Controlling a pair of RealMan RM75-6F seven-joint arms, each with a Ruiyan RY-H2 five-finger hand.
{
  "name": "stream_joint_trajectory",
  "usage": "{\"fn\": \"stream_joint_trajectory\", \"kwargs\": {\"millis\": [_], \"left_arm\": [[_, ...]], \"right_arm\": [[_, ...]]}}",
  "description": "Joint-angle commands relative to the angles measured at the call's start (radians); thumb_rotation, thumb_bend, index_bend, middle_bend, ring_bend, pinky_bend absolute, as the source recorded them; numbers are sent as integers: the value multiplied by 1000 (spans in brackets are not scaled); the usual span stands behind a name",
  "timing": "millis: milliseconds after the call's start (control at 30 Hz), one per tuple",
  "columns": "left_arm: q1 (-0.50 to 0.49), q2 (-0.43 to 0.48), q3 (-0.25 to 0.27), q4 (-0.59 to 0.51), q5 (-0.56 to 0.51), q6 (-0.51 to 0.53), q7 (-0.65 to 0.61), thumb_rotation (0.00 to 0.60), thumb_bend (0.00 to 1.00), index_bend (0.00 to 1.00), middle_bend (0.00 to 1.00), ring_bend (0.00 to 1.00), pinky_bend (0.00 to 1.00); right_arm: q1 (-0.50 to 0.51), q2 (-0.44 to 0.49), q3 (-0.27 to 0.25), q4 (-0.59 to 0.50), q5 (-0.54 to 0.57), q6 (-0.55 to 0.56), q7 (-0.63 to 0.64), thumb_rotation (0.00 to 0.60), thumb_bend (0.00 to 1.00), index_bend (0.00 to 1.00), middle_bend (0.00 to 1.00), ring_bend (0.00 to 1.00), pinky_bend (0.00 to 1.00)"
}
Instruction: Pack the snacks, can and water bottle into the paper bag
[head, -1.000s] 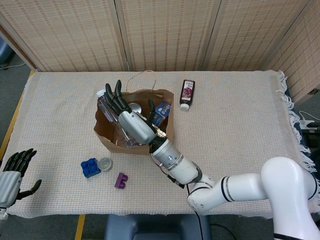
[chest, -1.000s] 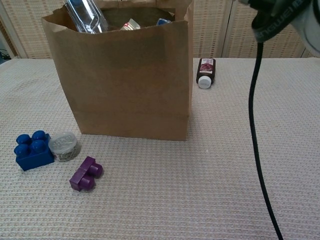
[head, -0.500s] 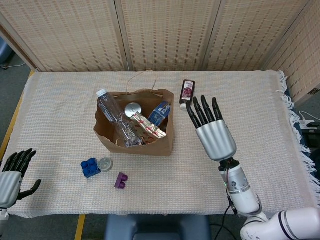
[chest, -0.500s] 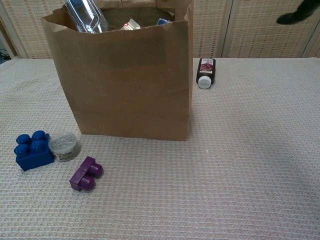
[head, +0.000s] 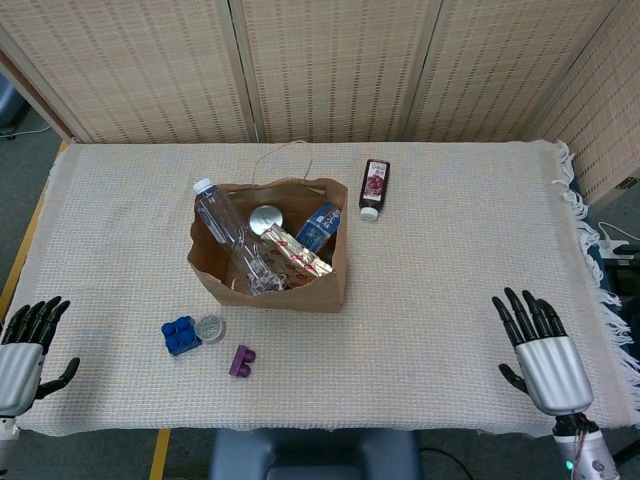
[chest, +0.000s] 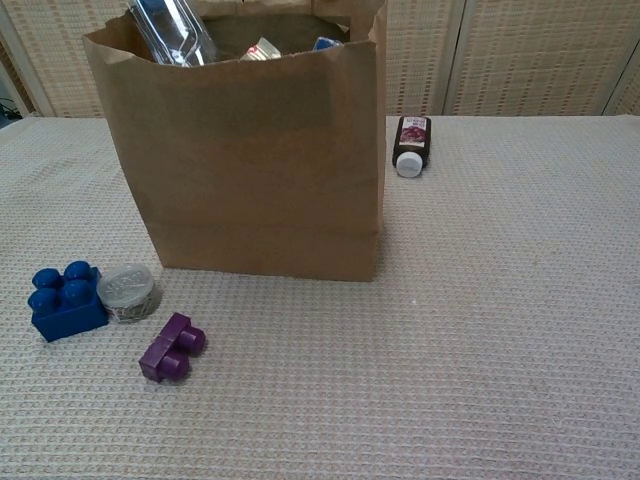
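Brown paper forms the bag (head: 268, 285), which stands upright and open-topped on the woven tablecloth (head: 450, 250), left of the table's centre. Inside it, the clear water bottle (head: 222, 225) leans against the left wall, its white cap projecting above the rim. The silver top of the can (head: 265, 219) shows beside it, with a blue snack packet (head: 320, 224) at the right wall and a red-and-white snack packet (head: 295, 255) lying across the middle. In the chest view the bag's front panel (chest: 250, 150) hides most of the contents; only the bottle (chest: 172, 30) and packet tips clear the rim.

The right hand (head: 540, 355) sits at the near right table edge, released, fingers spread, holding nothing, well apart from the bag. The left hand (head: 22, 350) sits off the near left corner, likewise released and well apart from the bag.

A dark small bottle (head: 373, 187) lies beyond the bag's right side. A blue block (head: 180, 335), a round lidded tin (head: 210, 327) and a purple block (head: 241, 361) lie near the bag's front.
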Motion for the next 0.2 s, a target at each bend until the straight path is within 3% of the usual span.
{"fn": "stream_joint_trajectory", "kwargs": {"millis": [33, 200], "left_arm": [[2, -3, -2, -4, -4, 3, 9, 600, 333, 26, 0, 0, 0], [6, -6, -6, -13, -13, 5, 26, 600, 333, 25, 0, 0, 0]], "right_arm": [[-118, -22, -19, 170, -43, 6, 109, 564, 32, 0, 0, 0, 120], [-139, -21, 28, 191, -52, -29, 145, 561, 31, 0, 0, 0, 111]]}}
